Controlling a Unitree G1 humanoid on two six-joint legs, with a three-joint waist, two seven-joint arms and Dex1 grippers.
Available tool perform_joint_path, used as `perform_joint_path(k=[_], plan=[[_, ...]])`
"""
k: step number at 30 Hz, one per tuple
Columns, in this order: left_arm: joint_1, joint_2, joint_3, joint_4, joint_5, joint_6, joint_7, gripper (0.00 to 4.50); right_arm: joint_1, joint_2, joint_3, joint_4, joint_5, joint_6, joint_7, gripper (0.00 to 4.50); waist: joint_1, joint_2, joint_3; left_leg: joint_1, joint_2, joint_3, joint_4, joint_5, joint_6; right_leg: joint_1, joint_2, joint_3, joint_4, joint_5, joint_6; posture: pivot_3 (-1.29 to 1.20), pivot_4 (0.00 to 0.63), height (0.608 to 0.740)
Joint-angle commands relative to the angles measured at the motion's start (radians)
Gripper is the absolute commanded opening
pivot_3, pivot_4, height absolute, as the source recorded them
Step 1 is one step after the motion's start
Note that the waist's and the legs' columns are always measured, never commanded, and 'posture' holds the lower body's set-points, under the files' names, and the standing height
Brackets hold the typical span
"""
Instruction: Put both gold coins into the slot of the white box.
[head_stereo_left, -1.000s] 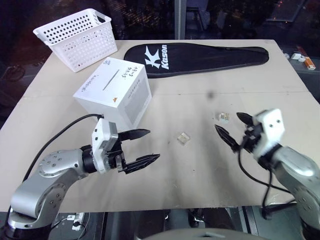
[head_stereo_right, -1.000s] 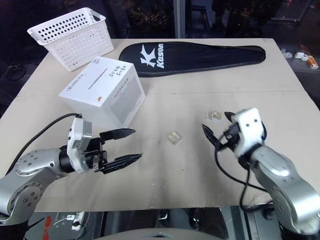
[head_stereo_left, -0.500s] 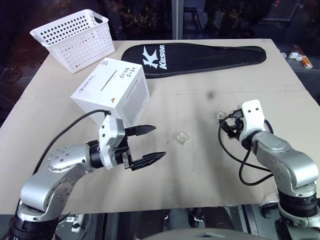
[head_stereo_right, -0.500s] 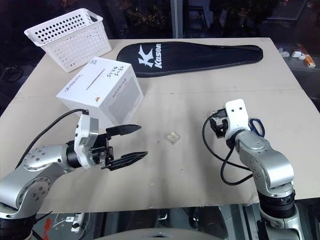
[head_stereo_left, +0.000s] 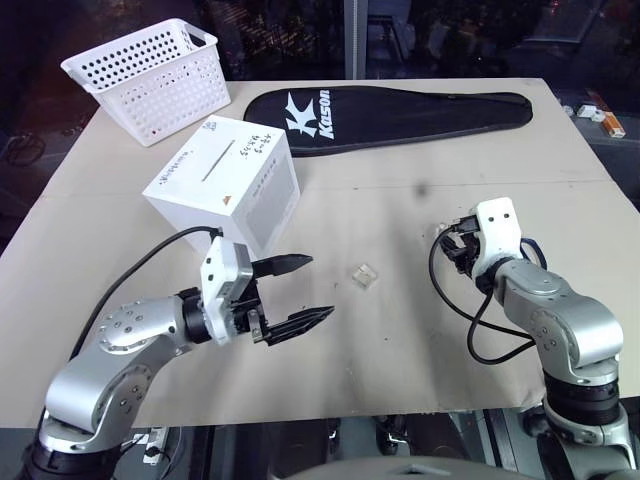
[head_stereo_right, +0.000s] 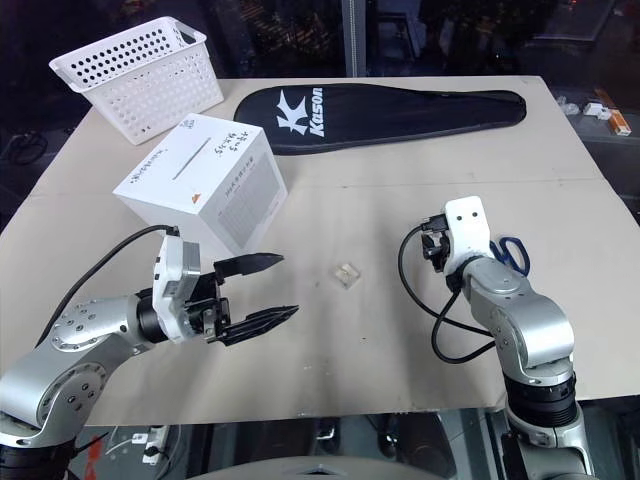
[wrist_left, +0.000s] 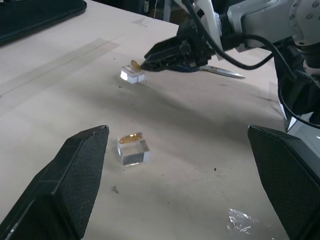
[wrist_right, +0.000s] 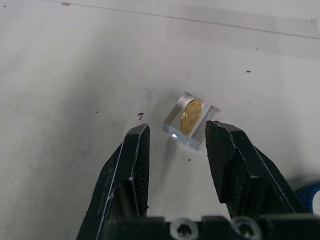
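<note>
Right gripper (wrist_right: 172, 137) low over the tabletop (wrist_right: 60, 65), half spread, holding nothing, tips either side of a clear square piece (wrist_right: 190, 121) with a gold coin (wrist_right: 191, 116) on it, mid frame. Small, hard, light, shiny, likely slippery; best pinched by its thin edges. Left gripper (head_stereo_left: 300, 292) spread wide, empty. Second gold coin (wrist_left: 130, 138) on another clear piece (wrist_left: 134, 150). White box (head_stereo_left: 225, 180) upper left, slot (head_stereo_left: 218, 158) on top.

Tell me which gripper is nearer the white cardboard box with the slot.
Left. The left gripper hovers open just in front of the white cardboard box; the right gripper is far across the table, its fingers either side of a coin-bearing clear block.
</note>
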Motion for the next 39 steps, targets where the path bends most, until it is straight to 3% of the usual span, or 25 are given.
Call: perform_joint_path(k=[1, 20, 21, 22, 39], plan=[[-0.022, 0.005, -0.003, -0.04, -0.025, 0.014, 0.019, 4.5, -0.018, 0.011, 0.004, -0.007, -0.017, -0.009, 0.0, 1.91, 0.0, 0.0, 0.0, 0.0, 0.0, 0.0, 0.0, 0.0, 0.0, 0.0, 0.0, 0.0, 0.0, 0.0, 0.0, 0.0, 0.15, 0.738], [-0.09, 0.013, -0.005, -0.065, -0.067, 0.094, 0.082, 4.5, -0.04, 0.062, 0.018, 0.066, -0.091, -0.057, 0.001, 1.91, -0.001, 0.0, 0.0, 0.0, 0.0, 0.0, 0.001, 0.0, 0.0, 0.0, 0.0, 0.0, 0.0, 0.0, 0.0, 0.0, 0.15, 0.738], [-0.089, 0.013, -0.004, -0.066, -0.068, 0.096, 0.083, 4.5, -0.04, 0.062, 0.018, 0.067, -0.094, -0.059, 0.001, 1.4, -0.001, 0.0, 0.0, 0.0, 0.0, 0.0, 0.001, 0.0, 0.0, 0.0, 0.0, 0.0, 0.0, 0.0, 0.0, 0.0, 0.15, 0.738], [-0.088, 0.013, -0.002, -0.068, -0.071, 0.098, 0.084, 4.5, -0.04, 0.064, 0.017, 0.068, -0.097, -0.059, 0.001, 1.27, -0.001, 0.0, 0.0, 0.0, 0.0, 0.0, 0.001, 0.0, 0.0, 0.0, 0.0, 0.0, 0.001, 0.0, 0.0, 0.0, 0.15, 0.738], [-0.08, 0.013, 0.009, -0.064, -0.076, 0.102, 0.078, 4.5, -0.038, 0.079, 0.009, 0.087, -0.126, -0.082, 0.007, 1.27, -0.001, 0.0, 0.0, 0.0, 0.0, 0.0, 0.001, 0.0, 0.0, 0.0, 0.0, 0.0, 0.001, 0.0, 0.0, 0.0, 0.15, 0.738]])
